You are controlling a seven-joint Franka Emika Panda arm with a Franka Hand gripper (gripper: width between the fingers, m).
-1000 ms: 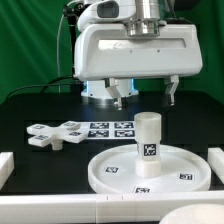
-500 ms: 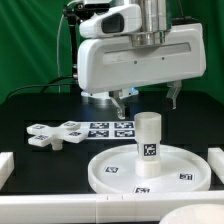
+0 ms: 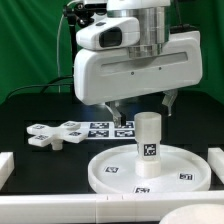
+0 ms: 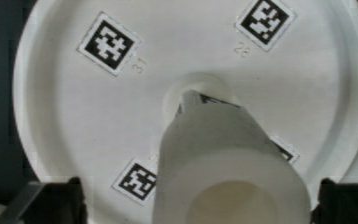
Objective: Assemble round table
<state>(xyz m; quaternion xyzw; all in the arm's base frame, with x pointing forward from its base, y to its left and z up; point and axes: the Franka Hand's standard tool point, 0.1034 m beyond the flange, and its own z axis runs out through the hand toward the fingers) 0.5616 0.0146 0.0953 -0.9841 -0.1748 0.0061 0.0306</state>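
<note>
The large round disc point(image 3: 103, 175) lies flat on the black table at the front. The short thick cylinder leg point(image 3: 148, 145) stands upright at its centre, tag facing forward. My gripper point(image 3: 141, 107) hangs open just above and behind the leg's top, with one finger on each side and nothing held. In the wrist view the leg point(image 4: 229, 150) rises from the disc point(image 4: 87, 110) between my two dark fingertips point(image 4: 55, 200), apart from both. The cross-shaped four-armed piece point(image 3: 55, 133) lies on the table at the exterior view's left.
The marker board point(image 3: 105, 129) lies flat behind the disc, next to the cross-shaped piece. White rail blocks stand at the front left point(image 3: 5, 165) and front right point(image 3: 215, 160), and a white bar runs along the front edge point(image 3: 60, 208).
My arm has come down a little, bringing the open fingers closer to the leg. The parts have not moved.
</note>
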